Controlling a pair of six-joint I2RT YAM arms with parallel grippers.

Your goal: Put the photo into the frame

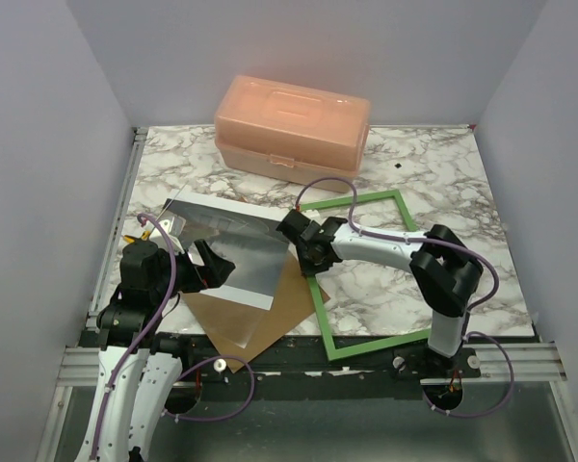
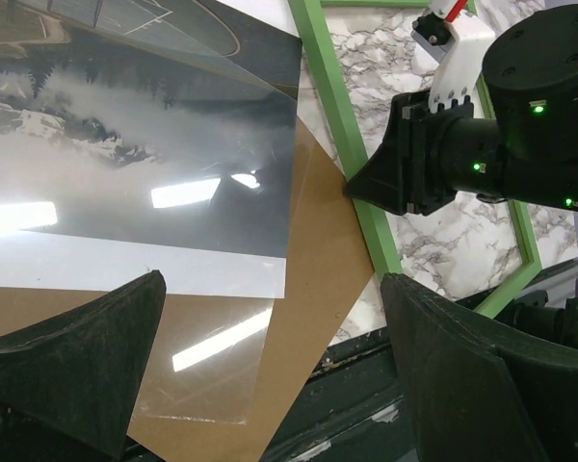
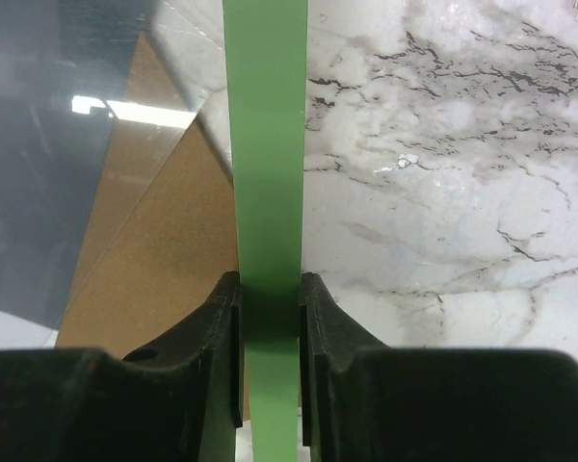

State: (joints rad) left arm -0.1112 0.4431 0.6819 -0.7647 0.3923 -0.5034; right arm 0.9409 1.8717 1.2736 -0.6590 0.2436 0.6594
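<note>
Clamped in my right gripper [image 3: 270, 294] was the frame [image 3: 267, 125] rail. My left gripper [image 2: 270, 308] hung wide apart over the photo [image 2: 135, 164].

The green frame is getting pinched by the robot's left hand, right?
No, the right hand pinches the green frame: the right wrist view shows its fingers shut on the frame's bar. The left hand is open, over the photo.

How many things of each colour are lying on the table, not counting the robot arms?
Green: 1, thin rectangular picture frame
Peach: 1, plastic box
Brown: 1, flat backing board
Grey: 1, glossy landscape photo
Clear: 1, see-through plastic sheet
Total: 5
</note>
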